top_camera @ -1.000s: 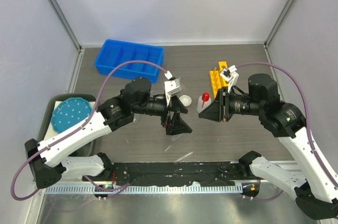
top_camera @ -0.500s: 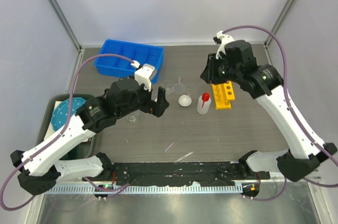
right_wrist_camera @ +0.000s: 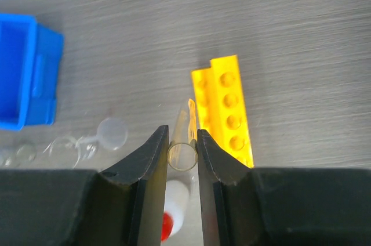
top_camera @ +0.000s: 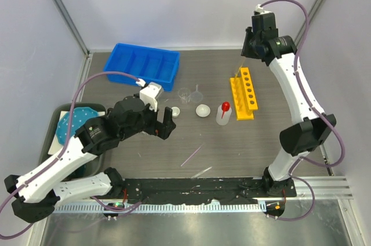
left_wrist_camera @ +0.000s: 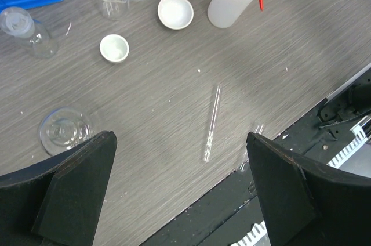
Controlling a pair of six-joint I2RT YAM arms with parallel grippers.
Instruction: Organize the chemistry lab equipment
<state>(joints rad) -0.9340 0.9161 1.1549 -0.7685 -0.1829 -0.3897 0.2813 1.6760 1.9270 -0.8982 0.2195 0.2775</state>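
Grey table with lab glassware, one piece in the air

The left gripper hangs with fingers spread wide, holding nothing; under it a thin clear tube lies flat. Further right stand a small beaker, a white round dish and the red-capped squeeze bottle. At the right, the right gripper pinches a second tube just by the end of the yellow rack.

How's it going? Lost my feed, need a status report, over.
Right end effector shut on tube, over yellow rack. Left end effector open, empty, over loose tube. Bottle close beside rack.
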